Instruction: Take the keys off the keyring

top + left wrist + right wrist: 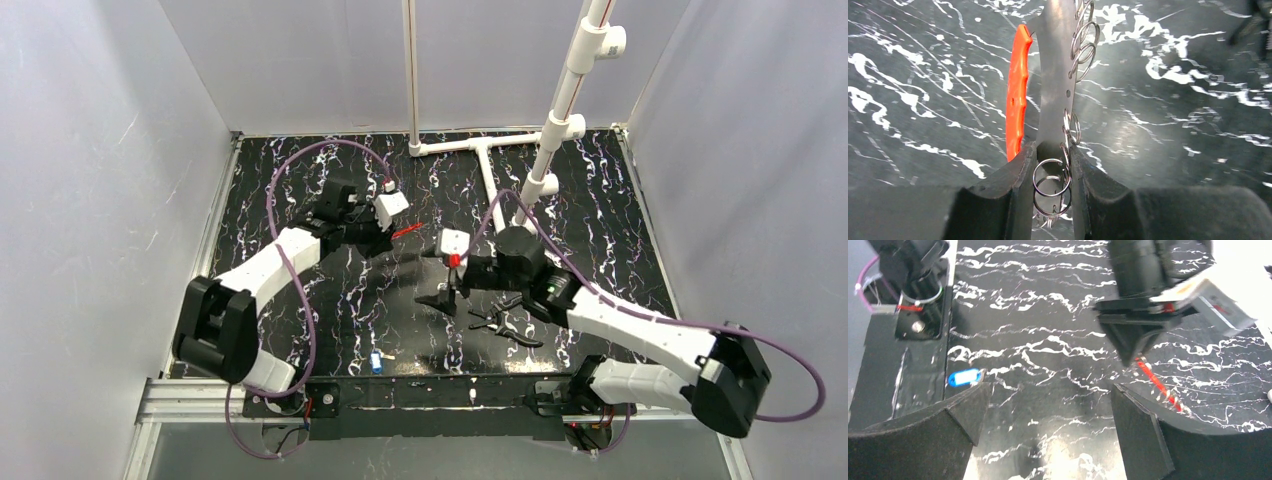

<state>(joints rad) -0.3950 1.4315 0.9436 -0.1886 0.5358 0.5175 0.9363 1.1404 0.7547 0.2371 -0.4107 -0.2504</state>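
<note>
The left pincer is closed on the keyring. Its two tips squeeze the near end of a flat grey strip that runs alongside the red bar, and a cluster of small wire rings sits between the fingers, with more rings strung along the strip's right edge. From above, the left pincer is at the left-centre of the tabletop, with the keyring poking out to the right of its tips. The right pincer is spread wide with nothing between its fingers. It stands just right of centre, tips pointing left, nearer than the keyring and apart from it. Black pliers lie just right of it. A blue-headed key lies alone by the near edge, well apart from both pincers. A white pipe frame stands at the far side.
</note>
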